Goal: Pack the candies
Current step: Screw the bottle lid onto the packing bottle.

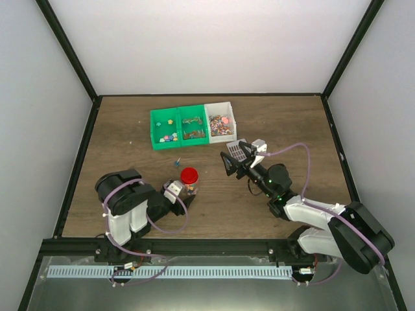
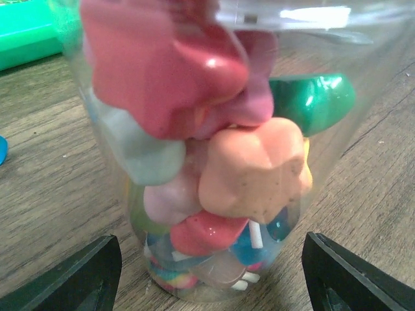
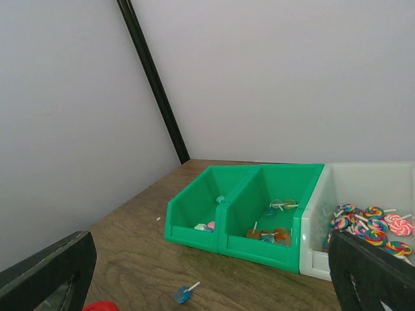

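A clear container (image 2: 214, 162) stands on the table, filled with candies (image 2: 253, 172) in pink, orange, green and blue, with small lollipops at its bottom. From above it shows under a round red lid (image 1: 189, 175). My left gripper (image 2: 212, 262) straddles the container's base, and a gap shows between each black finger (image 2: 84, 278) and the container wall. More candies lie in the two green bins (image 1: 180, 126) and the white bin (image 1: 220, 122). My right gripper (image 1: 233, 159) hovers open and holds nothing, right of the lid, facing the bins (image 3: 259, 207).
One blue lollipop (image 3: 183, 295) lies loose on the wood in front of the green bins, also seen from above as a blue lollipop (image 1: 177, 162). A black frame and white walls enclose the table.
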### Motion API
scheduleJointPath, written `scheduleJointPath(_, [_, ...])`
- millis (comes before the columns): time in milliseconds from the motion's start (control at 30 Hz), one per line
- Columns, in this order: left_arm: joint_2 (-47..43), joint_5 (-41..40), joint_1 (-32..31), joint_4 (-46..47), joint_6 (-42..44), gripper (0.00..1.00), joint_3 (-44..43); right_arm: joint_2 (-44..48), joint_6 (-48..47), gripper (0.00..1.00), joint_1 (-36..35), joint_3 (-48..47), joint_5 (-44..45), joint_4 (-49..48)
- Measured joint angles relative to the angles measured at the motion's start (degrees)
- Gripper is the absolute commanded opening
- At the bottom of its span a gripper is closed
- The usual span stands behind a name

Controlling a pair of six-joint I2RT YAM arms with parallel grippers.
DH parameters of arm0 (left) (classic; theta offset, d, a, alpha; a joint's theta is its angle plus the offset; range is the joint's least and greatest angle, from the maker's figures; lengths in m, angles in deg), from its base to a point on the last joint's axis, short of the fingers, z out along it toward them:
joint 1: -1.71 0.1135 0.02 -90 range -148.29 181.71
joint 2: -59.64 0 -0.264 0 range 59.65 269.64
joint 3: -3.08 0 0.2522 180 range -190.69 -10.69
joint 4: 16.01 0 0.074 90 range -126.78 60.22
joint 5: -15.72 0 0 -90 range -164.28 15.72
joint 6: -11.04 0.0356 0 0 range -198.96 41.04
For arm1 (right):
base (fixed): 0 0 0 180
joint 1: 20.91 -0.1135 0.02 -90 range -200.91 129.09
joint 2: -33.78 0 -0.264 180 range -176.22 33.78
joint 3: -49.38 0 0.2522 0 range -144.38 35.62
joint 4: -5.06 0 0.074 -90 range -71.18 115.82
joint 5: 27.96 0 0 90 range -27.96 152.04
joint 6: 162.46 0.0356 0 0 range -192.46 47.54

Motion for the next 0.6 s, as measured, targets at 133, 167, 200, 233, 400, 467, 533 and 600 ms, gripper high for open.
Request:
scheduleJointPath(133, [0.57, 0.31, 0.00, 0.09, 0.24, 0.76, 0.00, -0.79, 0.00, 1.00, 0.17, 0.00, -0.28, 0.02])
scheduleJointPath(167, [0.83, 0.37, 0.00, 0.09, 0.28, 0.76, 0.00, -0.92, -0.02, 1.00, 0.20, 0.00, -0.39, 0.02])
scheduleJointPath(200, [1.03, 0.44, 0.00, 0.07, 0.33, 0.76, 0.00, -1.01, 0.00, 1.00, 0.20, -0.02, -0.46, 0.00])
scheduleJointPath(233, [1.07, 0.55, 0.00, 0.07, 0.31, 0.77, 0.00, -1.09, -0.02, 1.00, 0.20, -0.02, -0.55, 0.00])
scheduleJointPath(400, [-0.50, 1.29, 0.00, 0.11, 0.48, 0.84, 0.02, -1.49, -0.02, 1.00, 0.55, -0.07, -1.01, 0.00])
scheduleJointPath(467, [-1.14, 1.33, 0.00, 0.13, 0.72, 0.85, 0.02, -1.84, -0.02, 1.00, 0.70, -0.24, -1.20, 0.02])
scheduleJointPath(533, [-1.49, 1.38, 0.00, 0.15, 0.90, 0.85, 0.02, -2.23, -0.02, 1.00, 0.85, -0.61, -1.36, 0.02])
scheduleJointPath(600, [-1.51, 1.40, 0.00, 0.15, 0.96, 0.85, 0.02, -2.62, -0.02, 1.00, 0.94, -0.96, -1.51, -0.02])
